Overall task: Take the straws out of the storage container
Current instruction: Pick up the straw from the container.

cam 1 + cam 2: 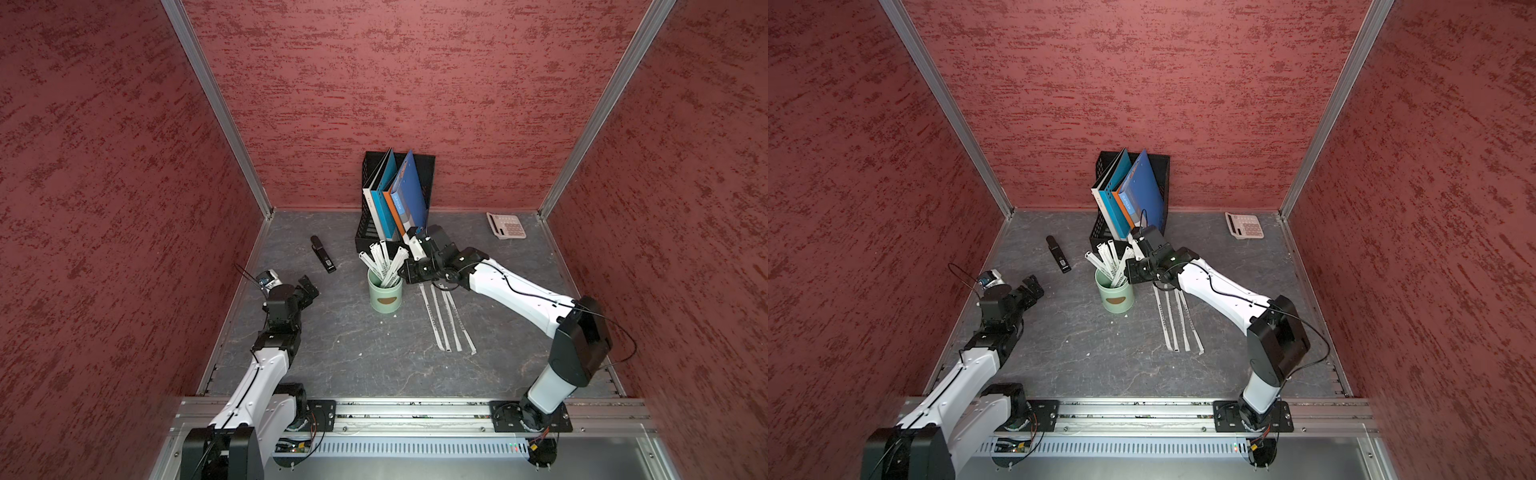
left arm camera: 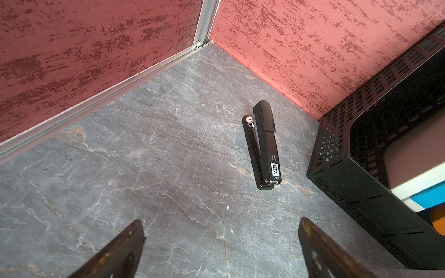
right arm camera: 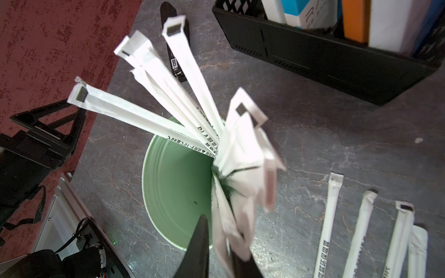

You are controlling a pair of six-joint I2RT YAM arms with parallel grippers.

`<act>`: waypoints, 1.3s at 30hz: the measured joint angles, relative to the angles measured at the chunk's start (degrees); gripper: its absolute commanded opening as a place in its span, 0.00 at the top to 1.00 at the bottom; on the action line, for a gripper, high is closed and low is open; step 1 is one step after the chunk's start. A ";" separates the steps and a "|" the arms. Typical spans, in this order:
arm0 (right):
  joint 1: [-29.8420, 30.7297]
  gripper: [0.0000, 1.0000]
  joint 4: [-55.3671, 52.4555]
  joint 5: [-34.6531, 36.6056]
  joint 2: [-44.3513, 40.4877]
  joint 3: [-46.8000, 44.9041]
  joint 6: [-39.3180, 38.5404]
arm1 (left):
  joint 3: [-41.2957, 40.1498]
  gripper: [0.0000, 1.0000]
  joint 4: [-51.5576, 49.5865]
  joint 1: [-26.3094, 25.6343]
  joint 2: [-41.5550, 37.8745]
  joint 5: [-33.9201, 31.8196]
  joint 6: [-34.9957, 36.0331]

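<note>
The right gripper [image 3: 221, 238] is pinched narrow on a few wrapped straws [image 3: 243, 149] at the right side of the storage container's [image 3: 173, 173] rim, with one dark finger [image 3: 202, 245] angled down over the rim. The container stands upright near the middle of the table [image 1: 332, 353]. Its other straws fan toward the back, leaving the left part of its mouth open.

Just to its right, under the right arm's wrist, four loose straws [image 1: 446, 320] lie flat side by side, running toward the front edge. Close behind the container and the gripper, a black file rack [image 1: 365, 239] with leaning folders stands at the back edge, so room there is tight. A stapler [image 1: 323, 254] lies left of the rack, and a pale keypad device [image 1: 506, 225] sits in the far-right corner.

The left gripper [image 2: 221, 252] hangs wide apart, holding nothing, near the left edge and well apart from the container. Bare table lies between it and the stapler, and the strip along the table's front edge is open.
</note>
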 measured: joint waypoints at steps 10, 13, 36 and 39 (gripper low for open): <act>0.00 0.99 -0.15 -0.15 0.42 0.31 -0.24 | 0.00 0.00 0.00 0.00 0.00 0.02 0.00; 0.00 1.00 -0.17 -0.46 0.24 0.31 -0.28 | 0.00 0.00 0.00 0.00 0.11 0.04 0.00; -0.22 1.00 -14.84 1.07 -16.04 11.93 -6.69 | 0.79 0.01 -0.44 0.00 0.63 0.42 -0.02; -0.68 1.00 -19.45 3.65 -18.58 14.14 -8.26 | 0.81 0.01 -0.50 0.00 0.83 0.42 0.00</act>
